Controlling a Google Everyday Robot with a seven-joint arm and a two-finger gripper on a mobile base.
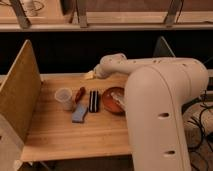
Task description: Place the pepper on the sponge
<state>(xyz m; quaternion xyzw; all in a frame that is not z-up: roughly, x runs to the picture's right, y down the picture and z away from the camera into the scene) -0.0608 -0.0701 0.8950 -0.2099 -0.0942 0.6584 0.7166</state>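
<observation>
The pepper (79,94), slim and red-orange, lies on the wooden table (75,137) between a clear cup (64,98) and a black block (93,101). The blue-grey sponge (80,114) lies flat just in front of the pepper, with nothing on it. My gripper (90,75) is at the far edge of the table, behind the pepper and apart from it, at the end of the white arm (160,95) that reaches in from the right.
A round reddish-brown bowl (114,99) sits right of the black block, partly hidden by the arm. A tall wooden panel (20,95) walls the table's left side. A dark shelf gap runs behind the table.
</observation>
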